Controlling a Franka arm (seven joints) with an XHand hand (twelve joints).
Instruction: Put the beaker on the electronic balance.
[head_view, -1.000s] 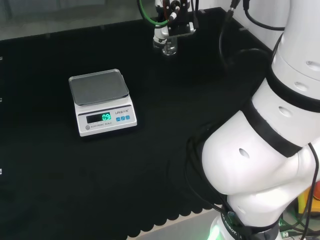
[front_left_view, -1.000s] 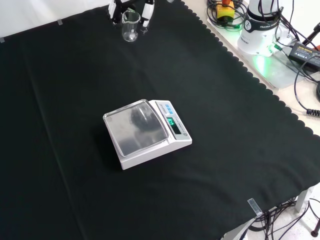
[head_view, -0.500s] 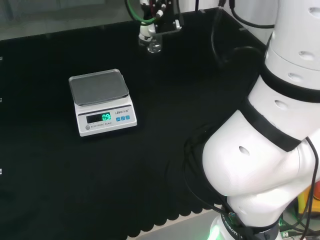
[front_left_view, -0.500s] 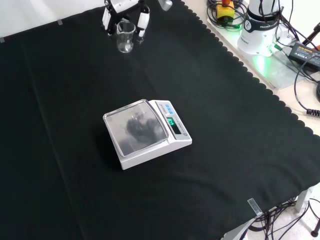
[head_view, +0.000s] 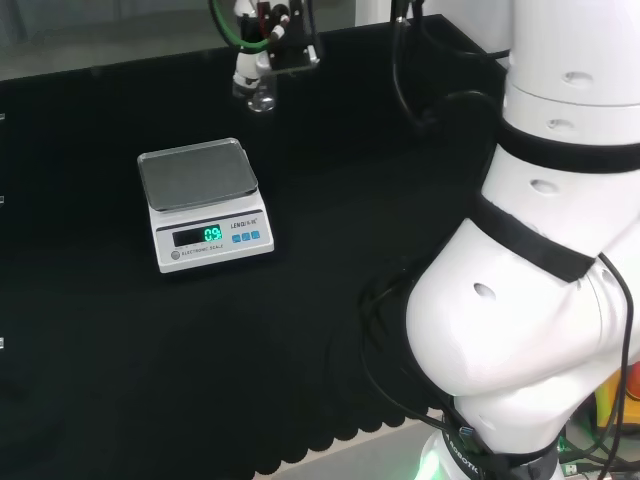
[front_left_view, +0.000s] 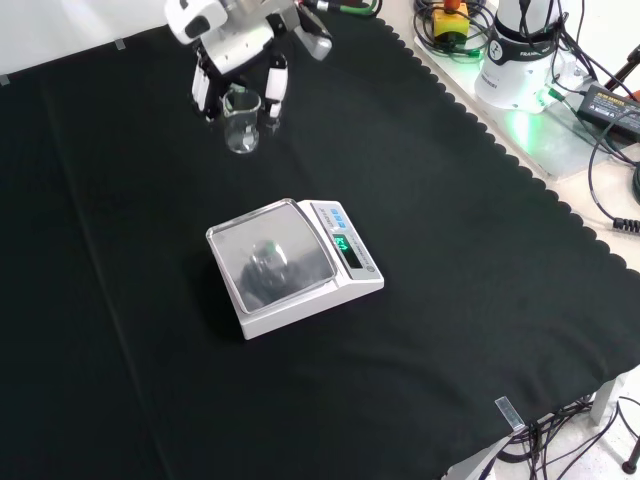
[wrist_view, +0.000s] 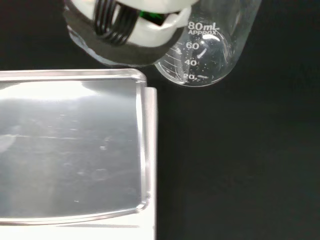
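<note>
now the hand (front_left_view: 232, 40) is hanging over the black cloth (front_left_view: 480, 260) with its fingers (front_left_view: 274, 92) curled down on either side of a clear glass beaker (front_left_view: 241, 120), pinching it between them. in the front view the beaker is sitting upright in that grip, held clear of the cloth, up and to the left of the electronic balance (front_left_view: 293, 263) and well apart from it. in the head view the hand (head_view: 268, 40) is carrying the beaker (head_view: 262, 95) just beyond the far right corner of the balance (head_view: 203, 203), whose steel pan is lying bare and whose display is glowing green. in the wrist view the beaker (wrist_view: 210, 45), its printed volume scale facing the camera, is hovering near a corner of the pan (wrist_view: 70, 145).
</note>
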